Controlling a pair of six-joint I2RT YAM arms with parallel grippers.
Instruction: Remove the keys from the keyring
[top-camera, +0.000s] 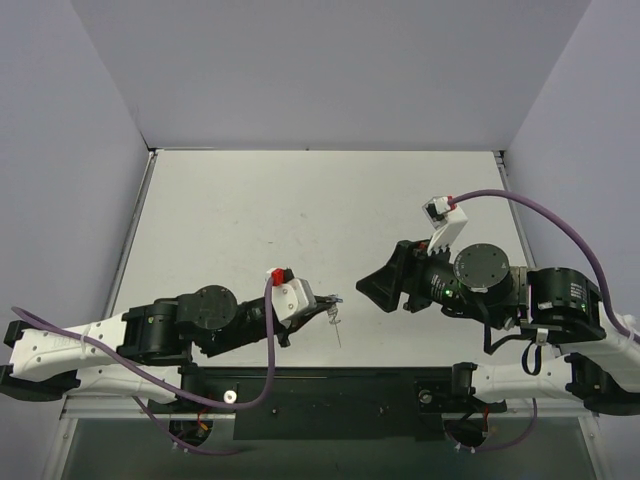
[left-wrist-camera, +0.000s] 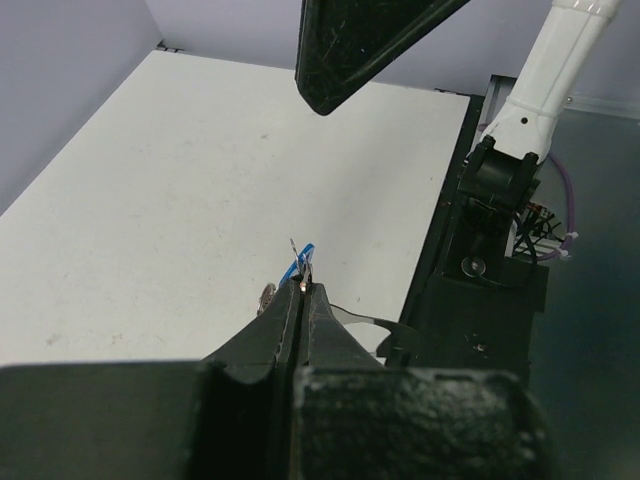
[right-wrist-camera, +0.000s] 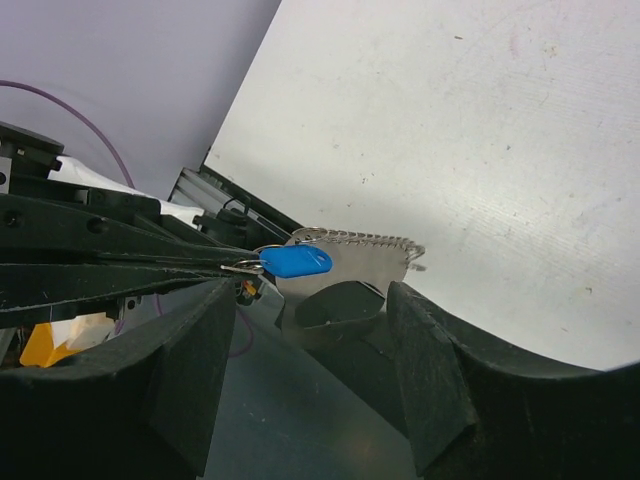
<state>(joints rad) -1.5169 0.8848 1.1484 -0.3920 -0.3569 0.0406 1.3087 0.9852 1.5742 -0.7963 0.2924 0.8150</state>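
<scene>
My left gripper (top-camera: 322, 300) is shut, and its tips (left-wrist-camera: 305, 287) pinch a thin silver loop of the keyring (right-wrist-camera: 243, 267). They hold it high above the table near the front edge. The blue-headed key (right-wrist-camera: 296, 262) sticks out just past the tips and also shows in the left wrist view (left-wrist-camera: 300, 262). The silver chain (right-wrist-camera: 365, 238) runs on from it and hangs below the gripper in the top view (top-camera: 336, 326). I cannot pick out the plain silver key. My right gripper (top-camera: 372, 290) is open and empty, facing the key from the right, its fingers (right-wrist-camera: 430, 370) a short way from it.
The black rail with the arm bases (top-camera: 330, 385) runs along the table's near edge, right below the held keyring. The white table (top-camera: 320, 210) is walled by lilac panels at the back and sides. A purple cable (top-camera: 540, 210) loops over the right arm.
</scene>
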